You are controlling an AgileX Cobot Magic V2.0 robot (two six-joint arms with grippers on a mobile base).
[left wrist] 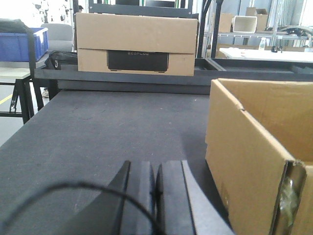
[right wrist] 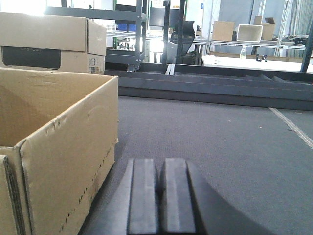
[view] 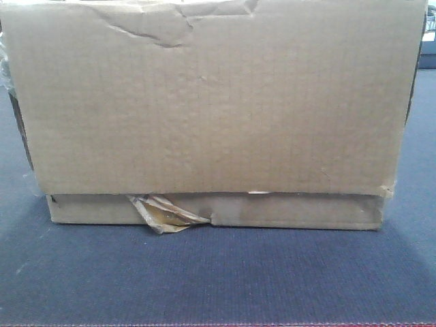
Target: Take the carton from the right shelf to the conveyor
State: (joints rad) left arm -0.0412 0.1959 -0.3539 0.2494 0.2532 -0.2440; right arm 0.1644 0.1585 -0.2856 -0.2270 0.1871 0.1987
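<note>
The carton (view: pixel 211 102), plain brown with a dented top edge and a torn yellowish tape scrap (view: pixel 163 214) at its base, rests on the dark blue-grey conveyor (view: pixel 218 272) and fills the front view. My left gripper (left wrist: pixel 156 166) is shut and empty, low over the belt (left wrist: pixel 112 127), just left of the carton's open corner (left wrist: pixel 259 147). On the other side my right gripper (right wrist: pixel 160 164) is shut too, holding nothing, just right of the carton's wall (right wrist: pixel 63 147). The right shelf is out of view.
A second brown box with a black label (left wrist: pixel 137 44) stands beyond the belt's far end, behind a dark frame rail (left wrist: pixel 146 81). A blue bin (left wrist: pixel 22 44) is at the far left. Tables with a white bin (left wrist: pixel 244 23) lie in the background.
</note>
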